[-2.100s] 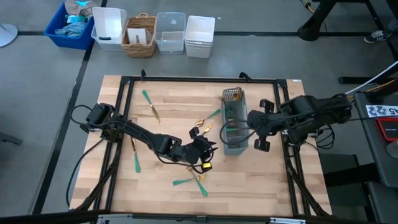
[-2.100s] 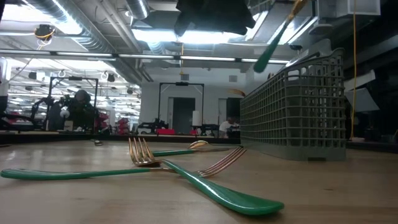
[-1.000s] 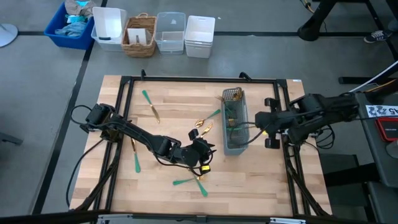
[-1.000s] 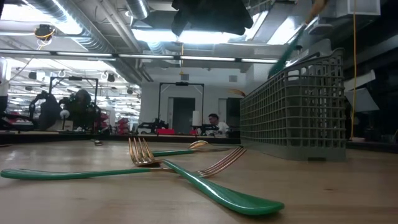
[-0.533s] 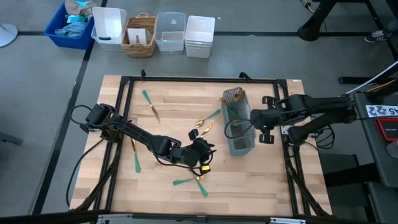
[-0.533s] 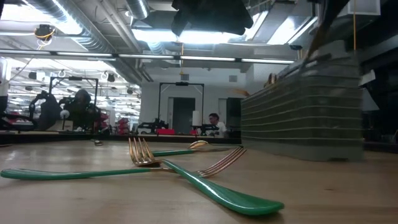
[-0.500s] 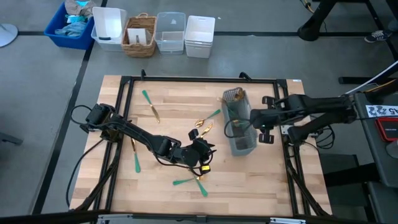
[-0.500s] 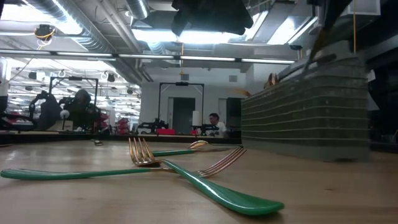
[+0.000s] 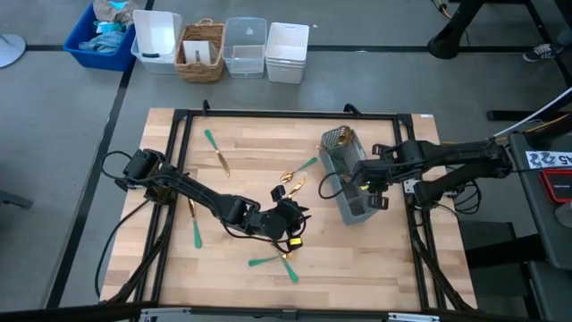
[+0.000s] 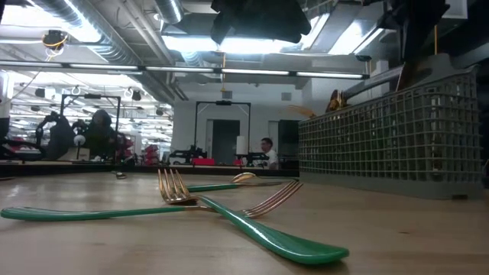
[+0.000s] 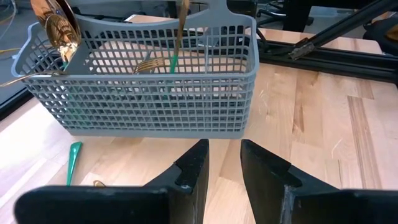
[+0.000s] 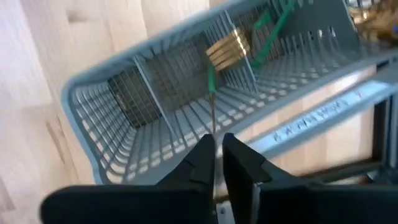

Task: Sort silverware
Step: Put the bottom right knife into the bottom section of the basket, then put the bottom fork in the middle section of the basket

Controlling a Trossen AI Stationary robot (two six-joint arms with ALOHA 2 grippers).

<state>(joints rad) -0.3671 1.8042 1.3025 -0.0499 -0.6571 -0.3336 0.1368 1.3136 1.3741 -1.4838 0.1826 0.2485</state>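
Observation:
The silverware has gold heads and teal handles. Several pieces lie on the wooden table: a crossed pair (image 9: 279,262), one near the far left (image 9: 214,152), one at the left (image 9: 194,224), and some in the middle (image 9: 290,183). The crossed forks (image 10: 229,206) fill the low view. The grey mesh caddy (image 9: 350,179) stands askew on the table's right and holds several pieces with gold heads up (image 11: 59,31). My right gripper (image 9: 365,183) is above the caddy, shut on one piece. My left gripper (image 9: 302,217) hovers open over the table's middle, facing the caddy (image 11: 155,93). My right gripper pinches one piece of silverware by its thin gold end (image 12: 212,127) between the two fingers, coming from above and pointing down. The piece hangs upright below the fingers, and its teal handle (image 12: 211,81) reaches down inside the caddy (image 12: 155,106).
A black frame (image 9: 407,152) borders the table top. Beyond the far edge stand a blue bin, white and clear tubs and a wicker basket (image 9: 201,52). Bare wood lies between the caddy and my left gripper (image 11: 311,124) and along the near edge.
My right gripper has moved down, bringing the held piece into the caddy. The caddy has turned about on the table: its near end has swung toward the right edge while its far end has nearly stayed put. My left arm has kept still.

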